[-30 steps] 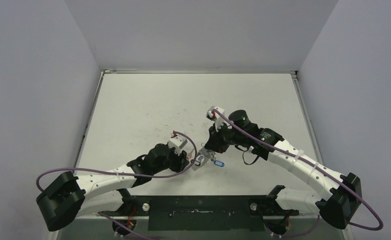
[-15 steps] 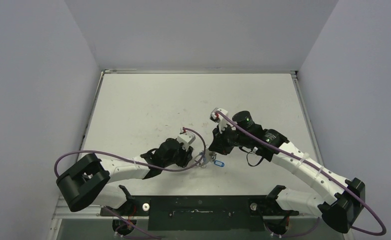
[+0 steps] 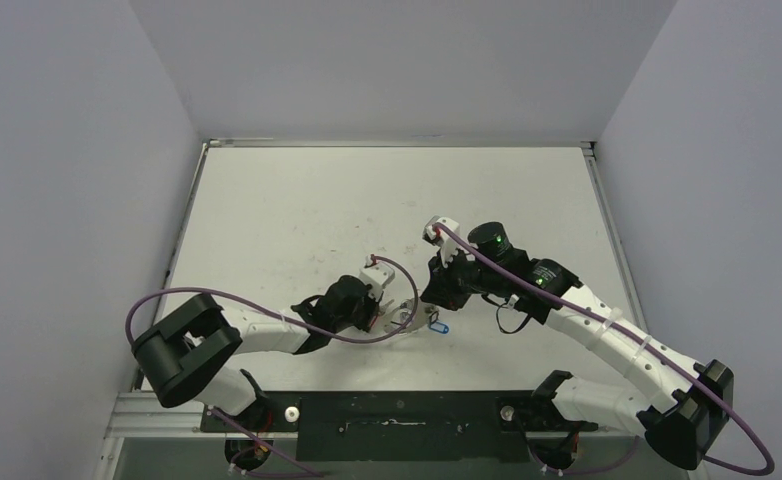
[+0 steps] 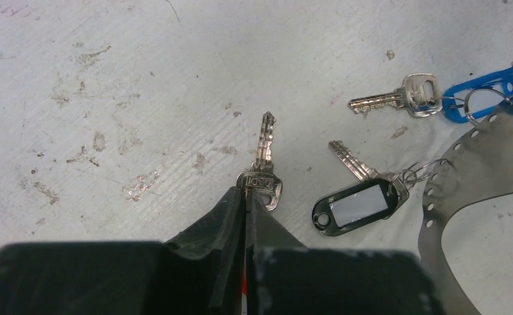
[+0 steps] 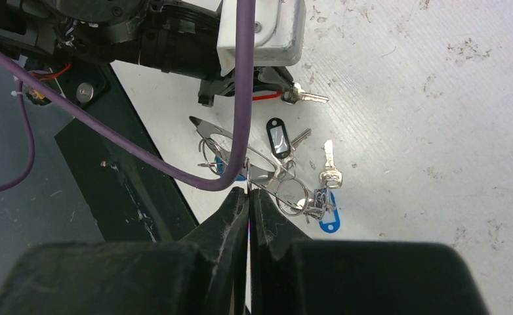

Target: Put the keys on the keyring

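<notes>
Far left: left arm [image 3: 267, 335] stretched low over the desk [image 4: 109, 79]. Left jaws clenched flat on the head of a silver key [image 4: 262, 185], blade pointing straight ahead of the tips. Resting on the desk or just above it: cannot tell. Sliver of red [image 5: 267, 96] between the two halves of those jaws, too hidden to name.

Just right of the left jaws' tips, apart from them: black-tagged key [image 4: 354, 205], flat on the desk, blade slanting ahead and leftward. Little wire loop at its tag end reaching the edge of the keyring [image 4: 483, 157]. Hooked on or not: cannot tell.

Farther ahead of the left jaws and to their right: blue-tagged key [image 4: 398, 100], blade pointing left, tag trailing rightward toward the keyring.

Right of all this: keyring as a flat silvery band with small holes along its outer edge, curving around in the air above the desk.

Far right: right arm [image 3: 587, 315] reaching in from the other side. Right jaws pressed tight together, a thin silvery edge running into the tips, apparently the keyring pinched there. Just ahead of those tips, from the right wrist view: the grey band. Small wire rings [image 5: 293, 193] slightly to their right, with the blue tag close by. Left jaws farther ahead, well apart from the right jaws.
</notes>
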Motion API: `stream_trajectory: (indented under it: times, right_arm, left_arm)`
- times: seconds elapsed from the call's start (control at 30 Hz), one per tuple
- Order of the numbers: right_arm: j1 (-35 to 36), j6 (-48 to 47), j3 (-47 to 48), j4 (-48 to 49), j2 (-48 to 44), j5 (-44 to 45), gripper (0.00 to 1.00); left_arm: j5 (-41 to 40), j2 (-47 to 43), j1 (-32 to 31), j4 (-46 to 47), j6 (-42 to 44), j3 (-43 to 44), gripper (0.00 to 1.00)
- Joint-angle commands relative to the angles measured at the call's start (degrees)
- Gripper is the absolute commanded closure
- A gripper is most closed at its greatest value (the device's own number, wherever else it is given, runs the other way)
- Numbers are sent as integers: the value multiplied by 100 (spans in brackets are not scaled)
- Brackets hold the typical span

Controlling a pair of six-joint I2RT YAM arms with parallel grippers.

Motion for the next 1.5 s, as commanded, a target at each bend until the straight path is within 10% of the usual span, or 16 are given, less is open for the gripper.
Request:
stream_trajectory:
  times: [0.0, 0.87, 1.47]
  right_arm:
    - [-45, -50, 201, 114, -188, -57, 100]
    - [482, -369, 593, 357, 601, -675, 100]
    - [1066, -84, 634, 1010, 1084, -658, 100]
  left_arm:
    - [12, -13, 42, 215, 92, 204, 100]
    - [81, -4615, -15, -4559, -602, 1011, 100]
    - [2522, -4823, -65, -2994, -1183, 592, 100]
